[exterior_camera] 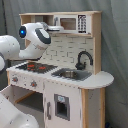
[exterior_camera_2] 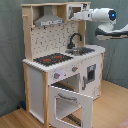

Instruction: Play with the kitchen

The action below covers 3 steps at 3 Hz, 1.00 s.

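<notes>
The kitchen (exterior_camera: 75,95) (exterior_camera_2: 37,80) is a tall toy of pale wood and white panels. It has a red-ringed black hob (exterior_camera: 35,66) (exterior_camera_2: 52,59), a black faucet (exterior_camera: 83,59) (exterior_camera_2: 75,39) over a sink (exterior_camera: 70,74) (exterior_camera_2: 82,50), and a grey hood (exterior_camera_2: 48,20). Its oven door (exterior_camera_2: 70,104) hangs open toward the front. My gripper (exterior_camera: 55,28) (exterior_camera_2: 75,16) is raised at the level of the top shelf, just by the microwave panel (exterior_camera: 67,23). It touches nothing that I can make out.
My white arm (exterior_camera: 35,37) (exterior_camera_2: 102,15) reaches over the hob in the first exterior view and comes in from the second exterior view's right. A grey curtain (exterior_camera: 115,45) hangs behind. The floor is wood (exterior_camera_2: 112,112).
</notes>
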### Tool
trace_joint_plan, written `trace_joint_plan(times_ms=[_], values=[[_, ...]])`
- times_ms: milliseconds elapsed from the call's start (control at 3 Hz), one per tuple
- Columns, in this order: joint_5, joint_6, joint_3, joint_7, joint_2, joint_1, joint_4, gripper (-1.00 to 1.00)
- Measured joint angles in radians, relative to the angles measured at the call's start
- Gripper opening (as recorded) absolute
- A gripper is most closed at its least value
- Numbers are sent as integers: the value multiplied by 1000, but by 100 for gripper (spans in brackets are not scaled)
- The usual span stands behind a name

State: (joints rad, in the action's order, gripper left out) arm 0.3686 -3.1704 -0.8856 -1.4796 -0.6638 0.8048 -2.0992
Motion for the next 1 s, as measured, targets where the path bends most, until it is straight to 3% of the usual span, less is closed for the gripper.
trace_joint_plan(times_ms=[333,1000], values=[[0,1,-68,-7,49,54,48,100],[-1,9,-193,-7,77,178,145,100]])
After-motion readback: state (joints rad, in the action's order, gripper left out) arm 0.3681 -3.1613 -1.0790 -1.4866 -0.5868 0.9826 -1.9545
